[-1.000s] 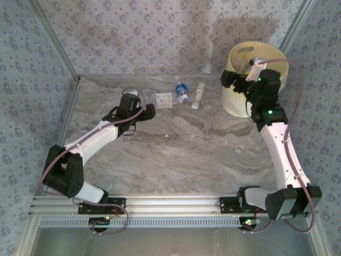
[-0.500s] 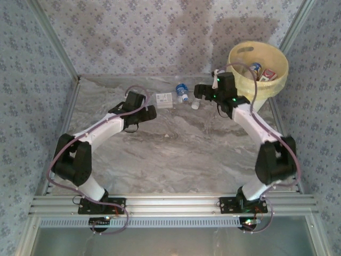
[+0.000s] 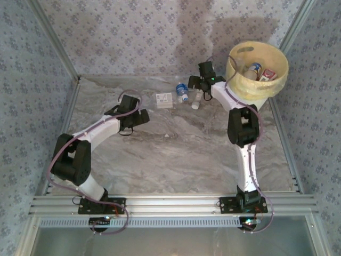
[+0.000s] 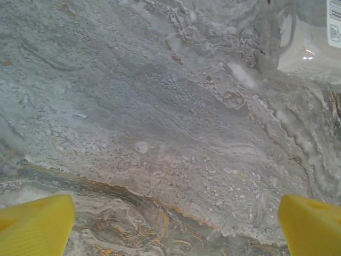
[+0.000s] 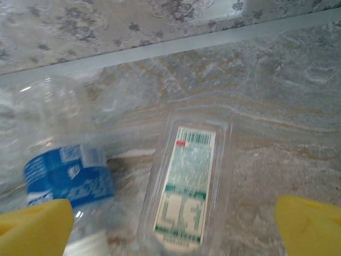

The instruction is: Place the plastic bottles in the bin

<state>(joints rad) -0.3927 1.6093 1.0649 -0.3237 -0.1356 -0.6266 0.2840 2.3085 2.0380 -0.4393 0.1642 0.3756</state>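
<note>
**A:** Starting on the left, the left pincer [image 4: 173,226] is released. Its yellow tips sit in both lower corners of its wrist view, with only bare marbled desk [image 4: 160,133] between them.

**B:** Near it, to the right and farther back, the flat clear box [image 3: 164,100] lies on the desk with its long axis across, left to right.

**A:** Next along is the blue-labelled bottle [image 3: 182,93], down on its side close beside the flat box. Its long axis runs near to far, and from above the cap can be seen at the near end.

**B:** Then the slim clear package [image 3: 197,100], also lying down. It runs near to far on a slight slant, near end leaning left.

**A:** The right pincer [image 5: 173,226] hangs by the far ends of those two, jaws wide and gripping nothing. In its wrist view the slim package's green-and-white label runs lengthwise away from the lens, toward the wall.

**B:** Far right, the bin [image 3: 269,92] stands in the back corner, with the binned bottles [image 3: 266,74] lying inside.
</note>
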